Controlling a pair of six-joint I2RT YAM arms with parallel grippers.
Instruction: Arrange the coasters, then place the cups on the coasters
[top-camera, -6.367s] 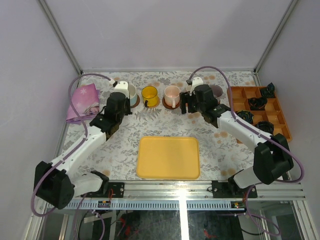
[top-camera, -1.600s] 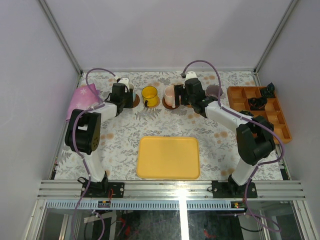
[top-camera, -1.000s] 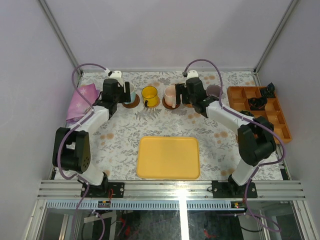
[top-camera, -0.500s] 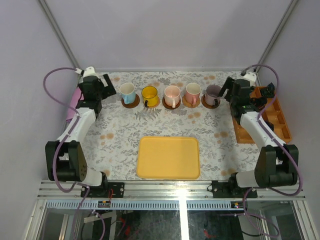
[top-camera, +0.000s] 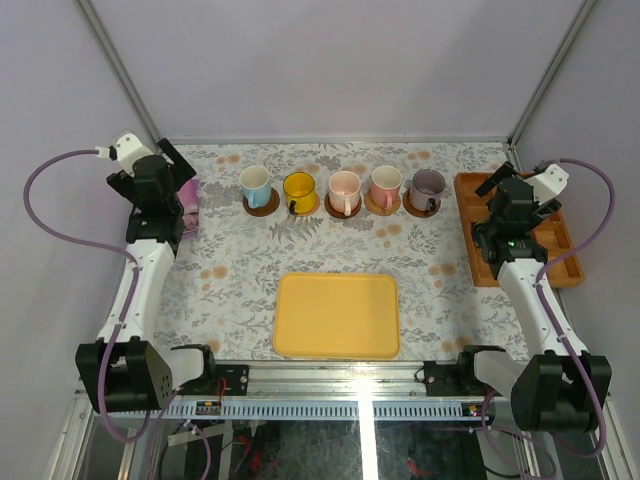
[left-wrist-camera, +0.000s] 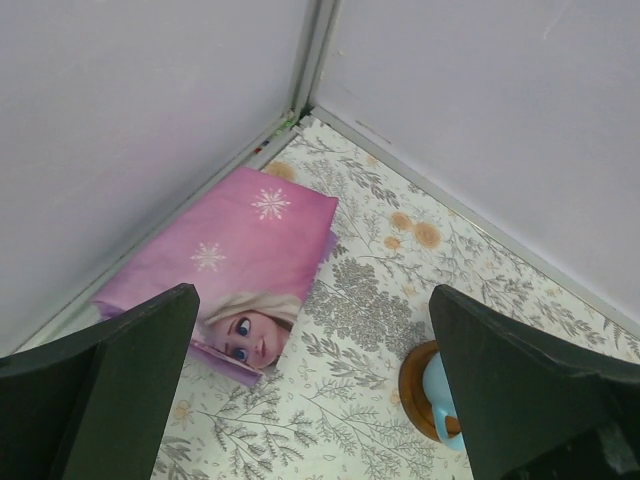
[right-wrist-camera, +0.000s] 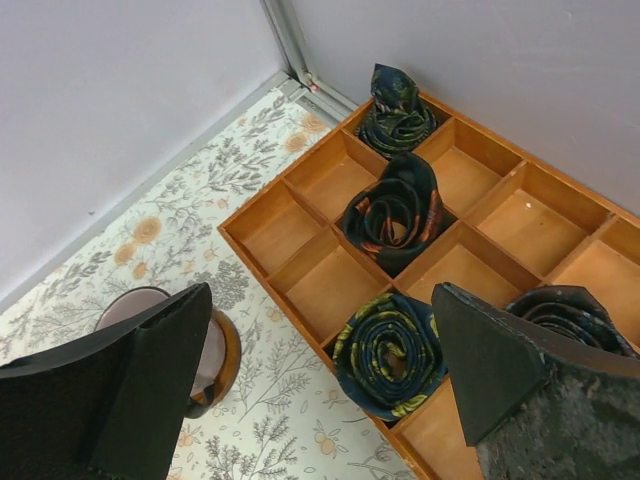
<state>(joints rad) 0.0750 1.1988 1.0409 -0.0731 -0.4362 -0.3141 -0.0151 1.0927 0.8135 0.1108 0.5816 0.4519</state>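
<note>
Several cups stand in a row at the back of the table, each on its own coaster: light blue (top-camera: 255, 185), yellow (top-camera: 299, 187), pink (top-camera: 344, 187), a second pink (top-camera: 386, 182) and purple-grey (top-camera: 428, 184). The coaster (top-camera: 264, 205) under the blue cup is dark brown. My left gripper (top-camera: 178, 172) hovers open and empty, well left of the row. Its wrist view catches the blue cup (left-wrist-camera: 440, 398) and coaster (left-wrist-camera: 413, 383) beside the right finger. My right gripper (top-camera: 490, 208) hangs open and empty to the right of the row. The purple-grey cup (right-wrist-camera: 135, 303) and coaster (right-wrist-camera: 229, 355) show by its left finger.
A yellow tray (top-camera: 337, 314) lies in the middle near the front. A folded pink cloth lies in the back left corner. A wooden compartment box (right-wrist-camera: 330, 285) with rolled dark ties (right-wrist-camera: 388, 355) stands at the right edge. Enclosure walls close in behind and on both sides.
Both arms have drawn away from the cup row, the left one toward the left wall, the right one toward the wooden box. Both grippers opened wider; the cups stayed on their coasters.
</note>
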